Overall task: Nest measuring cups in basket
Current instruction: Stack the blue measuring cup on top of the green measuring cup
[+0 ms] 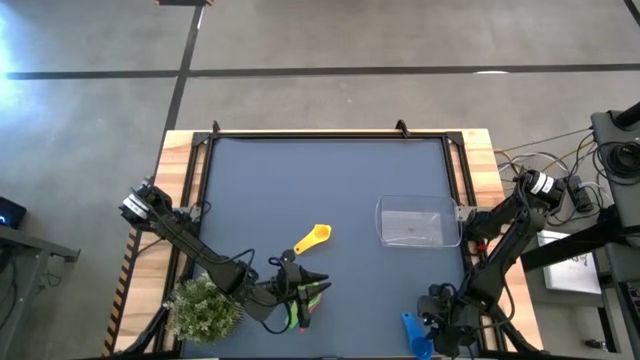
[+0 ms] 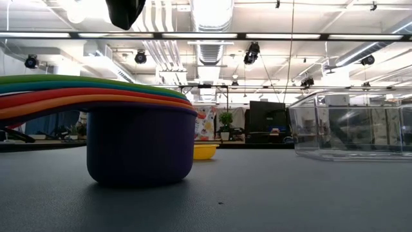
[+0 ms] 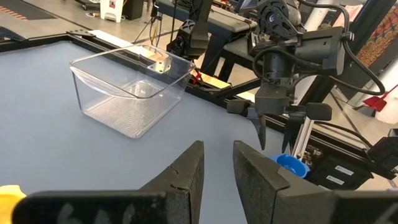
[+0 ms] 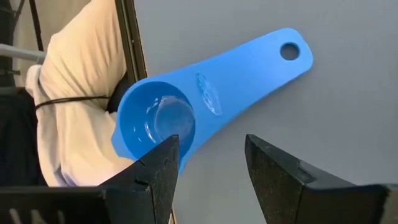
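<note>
The right hand hangs spread and empty right beside the blue cup, which lies on the worktop at its near right corner, well short of the clear basket. The cup's long axis runs from its bowl, at the worktop's edge, out along its handle toward open worktop, and the fingers are beside the bowl end. The left hand, slightly parted and holding nothing, waits over the nested stack, far from the basket, so the right arm looks the better placed.
</note>
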You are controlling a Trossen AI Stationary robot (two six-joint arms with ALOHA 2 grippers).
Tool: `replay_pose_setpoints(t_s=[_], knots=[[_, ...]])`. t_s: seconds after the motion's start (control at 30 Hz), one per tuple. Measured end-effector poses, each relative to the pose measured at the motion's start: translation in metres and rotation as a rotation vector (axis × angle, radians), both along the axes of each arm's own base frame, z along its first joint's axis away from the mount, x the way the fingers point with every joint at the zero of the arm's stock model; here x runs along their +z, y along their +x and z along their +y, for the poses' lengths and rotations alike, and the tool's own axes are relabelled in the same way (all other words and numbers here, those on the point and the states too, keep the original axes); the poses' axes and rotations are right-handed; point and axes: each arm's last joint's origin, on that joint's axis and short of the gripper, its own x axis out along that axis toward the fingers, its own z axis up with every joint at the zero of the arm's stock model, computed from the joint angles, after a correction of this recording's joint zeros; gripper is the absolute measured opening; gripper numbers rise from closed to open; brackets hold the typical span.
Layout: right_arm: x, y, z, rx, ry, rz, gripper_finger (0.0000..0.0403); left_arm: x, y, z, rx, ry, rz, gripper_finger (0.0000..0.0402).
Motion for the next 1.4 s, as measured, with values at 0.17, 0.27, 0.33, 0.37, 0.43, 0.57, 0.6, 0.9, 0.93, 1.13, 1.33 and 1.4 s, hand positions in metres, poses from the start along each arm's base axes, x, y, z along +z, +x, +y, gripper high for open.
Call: replay_pose_setpoints(t_s=[0.17,0.27,0.33,0.37,0.43,0.57,0.6,0.9,0.93,1.13,1.33,1.4], knots=[[0.000,0.000,0.000,-0.019,0.006,-0.001,0.0171,0.000,0.000,0.000,0.000,0.003,0.004,0.0068],[0.001,0.001,0.001,-0.020,0.013,-0.005,0.0171,0.000,0.000,0.000,0.000,0.004,0.005,0.0068],[0.001,0.001,0.001,-0.021,0.014,-0.007,0.0171,-0.001,0.000,0.000,-0.001,0.004,0.006,0.0068],[0.001,0.001,0.001,-0.023,0.013,-0.009,0.0171,-0.001,0.000,0.000,-0.001,0.005,0.006,0.0068],[0.001,0.001,0.001,-0.024,0.012,-0.011,0.0171,-0.001,0.000,0.000,-0.001,0.005,0.007,0.0068],[0.001,0.001,0.001,-0.024,0.014,-0.014,0.0171,-0.001,0.000,0.000,-0.001,0.006,0.007,0.0068],[0.001,0.001,0.001,-0.023,0.017,-0.016,0.0171,-0.001,0.000,0.000,-0.001,0.006,0.007,0.0068],[0.001,0.001,0.003,-0.011,0.026,-0.029,0.0171,-0.001,0.000,0.000,-0.001,0.005,0.007,0.0068],[-0.001,0.002,0.004,-0.012,0.021,-0.029,0.0171,-0.001,0.000,0.000,-0.001,0.006,0.007,0.0068],[-0.011,0.005,0.013,0.030,-0.006,0.009,0.0171,-0.001,0.000,0.000,0.000,0.007,0.011,0.0068],[-0.009,0.007,0.016,0.038,-0.007,0.003,0.0171,-0.002,-0.001,0.000,0.004,-0.006,0.013,0.0068],[-0.008,0.008,0.016,0.033,-0.008,-0.004,0.0169,-0.002,-0.001,0.000,0.004,-0.009,0.013,0.0068]])
